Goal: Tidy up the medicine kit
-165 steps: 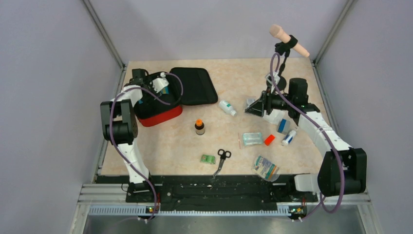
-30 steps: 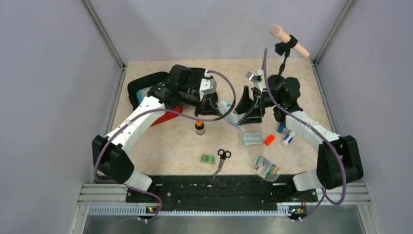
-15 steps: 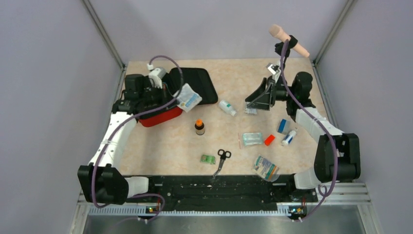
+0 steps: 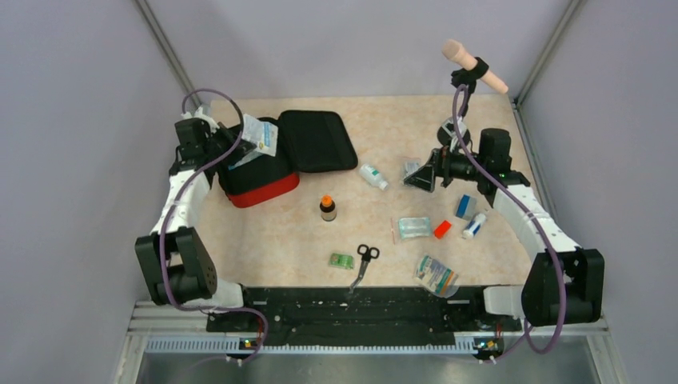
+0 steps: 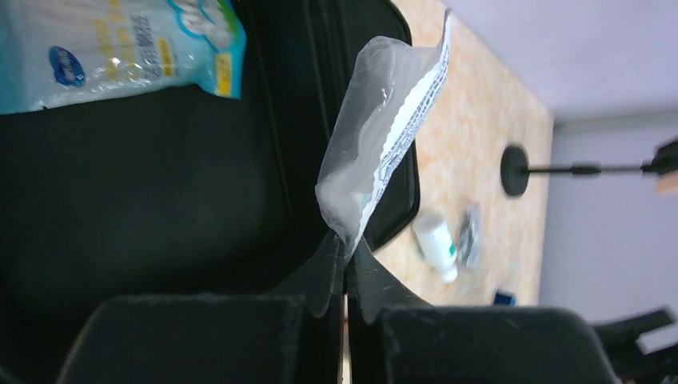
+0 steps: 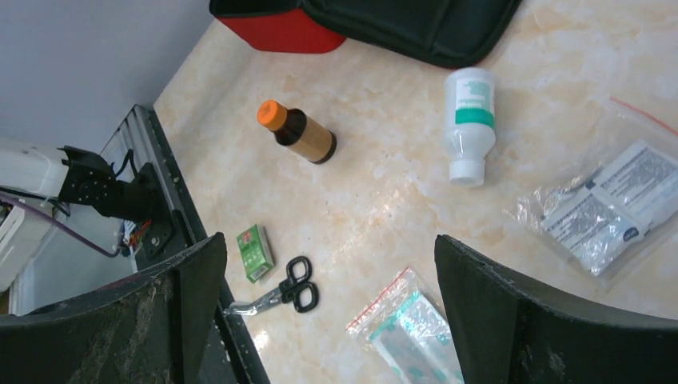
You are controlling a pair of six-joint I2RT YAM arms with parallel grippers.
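The medicine kit [image 4: 264, 192] lies open at the back left, with a red shell and a black lid [image 4: 320, 140]. My left gripper [image 4: 237, 144] hovers over it, shut on the corner of a clear plastic packet [image 4: 260, 134]. In the left wrist view the packet [image 5: 384, 136] sticks up from my pinched left gripper [image 5: 349, 250] above the kit's black lining [image 5: 160, 176], where a blue-and-white pouch [image 5: 120, 48] lies. My right gripper [image 4: 420, 178] stands open and empty over the table's right half, its jaws wide apart [image 6: 328, 240].
On the table: a white bottle [image 4: 372, 176], a brown bottle with orange cap [image 4: 328, 208], scissors [image 4: 364, 260], a green box [image 4: 342, 261], clear bags [image 4: 414, 228], a red block [image 4: 442, 230], a blue item [image 4: 465, 206], a white tube [image 4: 474, 226], a printed packet [image 4: 436, 276]. A microphone stand [image 4: 464, 88] rises at the back right.
The grippers met at the table's middle around the packet; the right one opened and drew back right. The left arm carried the packet back-left to over the kit.
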